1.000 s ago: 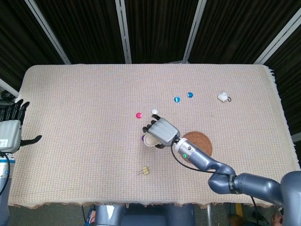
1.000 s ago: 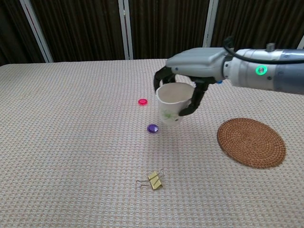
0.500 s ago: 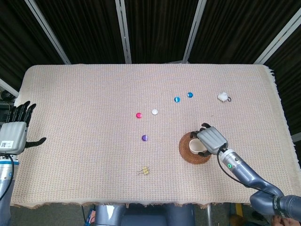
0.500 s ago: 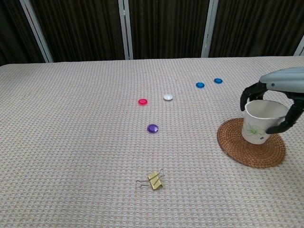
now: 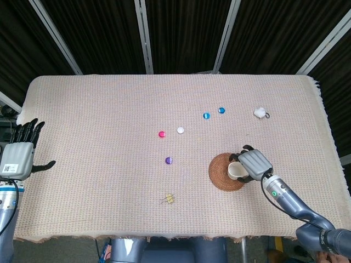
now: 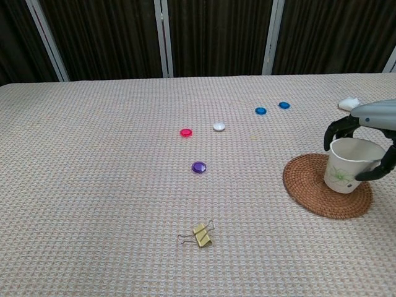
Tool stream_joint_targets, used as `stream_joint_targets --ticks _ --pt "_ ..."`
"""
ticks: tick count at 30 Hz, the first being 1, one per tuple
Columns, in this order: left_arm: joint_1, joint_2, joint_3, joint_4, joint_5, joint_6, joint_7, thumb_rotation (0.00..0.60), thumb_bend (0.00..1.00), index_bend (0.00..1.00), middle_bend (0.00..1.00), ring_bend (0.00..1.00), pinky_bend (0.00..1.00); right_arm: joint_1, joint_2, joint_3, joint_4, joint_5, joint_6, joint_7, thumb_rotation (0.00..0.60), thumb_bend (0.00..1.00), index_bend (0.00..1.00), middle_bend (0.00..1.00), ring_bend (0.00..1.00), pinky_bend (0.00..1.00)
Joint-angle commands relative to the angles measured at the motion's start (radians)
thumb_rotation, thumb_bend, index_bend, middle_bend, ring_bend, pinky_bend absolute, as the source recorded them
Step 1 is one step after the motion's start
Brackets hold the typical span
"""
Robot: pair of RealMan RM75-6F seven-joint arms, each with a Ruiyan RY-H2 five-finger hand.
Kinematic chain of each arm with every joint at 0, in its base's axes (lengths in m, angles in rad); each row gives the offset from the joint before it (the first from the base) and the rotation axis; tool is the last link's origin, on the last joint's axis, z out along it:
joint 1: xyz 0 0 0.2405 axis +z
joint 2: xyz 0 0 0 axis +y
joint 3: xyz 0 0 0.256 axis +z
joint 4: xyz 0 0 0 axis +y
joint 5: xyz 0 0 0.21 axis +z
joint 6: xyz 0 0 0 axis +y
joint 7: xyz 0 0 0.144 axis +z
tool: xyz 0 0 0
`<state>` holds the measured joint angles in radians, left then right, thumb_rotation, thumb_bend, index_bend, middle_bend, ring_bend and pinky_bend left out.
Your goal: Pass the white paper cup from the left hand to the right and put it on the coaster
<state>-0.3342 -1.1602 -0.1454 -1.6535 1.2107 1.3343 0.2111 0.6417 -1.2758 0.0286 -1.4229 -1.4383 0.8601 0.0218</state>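
Note:
The white paper cup (image 5: 236, 171) (image 6: 346, 166), printed with a green flower, stands upright on the right half of the round woven coaster (image 5: 222, 171) (image 6: 318, 189). My right hand (image 5: 254, 163) (image 6: 370, 130) holds it from the right side, dark fingers (image 6: 335, 131) curled around its rim on both sides. Whether the cup's base rests fully on the coaster I cannot tell. My left hand (image 5: 20, 154) hangs at the table's left edge with fingers spread and nothing in it; the chest view does not show it.
Small round discs lie on the beige cloth: pink (image 5: 162, 133), white (image 5: 180, 130), purple (image 5: 168, 160), two blue (image 5: 206, 116). A yellow binder clip (image 5: 169, 198) (image 6: 200, 235) sits near the front. A small white object (image 5: 260, 112) lies at the far right.
My right hand carried the cup from mid-table rightward over the coaster, then shifted it a bit further right and lower onto it. My left hand barely moved.

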Motion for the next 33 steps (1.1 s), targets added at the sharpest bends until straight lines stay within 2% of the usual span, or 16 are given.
stream_joint_targets --ticks 1,3,4,6,9,14,17,19,22,26,33 --pt "0.001 0.001 -0.001 -0.001 0.0 0.0 0.0 0.6 0.0 0.0 0.0 0.0 0.0 0.002 -0.016 -0.001 0.01 -0.012 0.006 0.006 0.6 0.06 0.26 0.4 0.3 0.17" --pt "0.002 0.001 -0.001 -0.001 0.001 0.001 0.001 0.6 0.0 0.0 0.0 0.0 0.0 0.003 -0.026 -0.001 0.02 -0.019 0.014 -0.005 0.6 0.01 0.11 0.26 0.19 0.14" --pt "0.003 0.002 -0.002 -0.001 0.001 0.001 0.0 0.6 0.0 0.0 0.0 0.0 0.0 0.003 -0.029 -0.002 0.025 -0.02 0.016 -0.021 0.6 0.0 0.03 0.14 0.1 0.11" --pt "0.004 0.003 -0.003 -0.002 0.001 0.001 -0.002 0.6 0.0 0.0 0.0 0.0 0.0 0.0 -0.027 -0.001 0.015 -0.008 0.018 -0.056 0.6 0.0 0.0 0.01 0.0 0.04" --pt "0.004 0.004 -0.005 -0.002 0.001 -0.001 -0.006 0.6 0.0 0.0 0.0 0.0 0.0 -0.009 -0.013 0.01 -0.031 0.015 0.038 -0.103 0.6 0.0 0.0 0.0 0.0 0.01" --pt "0.006 0.005 -0.003 -0.005 0.008 -0.003 -0.01 0.6 0.0 0.0 0.0 0.0 0.0 -0.046 0.038 0.041 -0.155 0.029 0.148 -0.193 0.6 0.0 0.0 0.0 0.0 0.0" --pt "0.009 0.007 -0.003 -0.007 0.015 0.002 -0.014 0.6 0.0 0.0 0.0 0.0 0.0 -0.085 0.077 0.053 -0.234 0.028 0.236 -0.245 0.6 0.0 0.0 0.0 0.0 0.0" --pt "0.013 0.009 -0.002 -0.008 0.024 0.01 -0.019 0.6 0.0 0.0 0.0 0.0 0.0 -0.128 0.098 0.057 -0.276 0.01 0.333 -0.291 0.6 0.0 0.0 0.0 0.0 0.0" --pt "0.023 0.014 0.004 -0.01 0.047 0.024 -0.033 0.6 0.0 0.0 0.0 0.0 0.0 -0.203 0.11 0.038 -0.318 -0.016 0.452 -0.332 0.6 0.0 0.0 0.0 0.0 0.0" --pt "0.034 0.021 0.01 -0.01 0.069 0.039 -0.051 0.6 0.0 0.0 0.0 0.0 0.0 -0.266 0.106 0.015 -0.303 -0.035 0.533 -0.322 0.6 0.0 0.0 0.0 0.0 0.0" --pt "0.054 0.034 0.018 -0.011 0.104 0.065 -0.077 0.6 0.0 0.0 0.0 0.0 0.0 -0.346 0.06 -0.004 -0.178 -0.095 0.663 -0.318 0.6 0.0 0.0 0.0 0.0 0.0"
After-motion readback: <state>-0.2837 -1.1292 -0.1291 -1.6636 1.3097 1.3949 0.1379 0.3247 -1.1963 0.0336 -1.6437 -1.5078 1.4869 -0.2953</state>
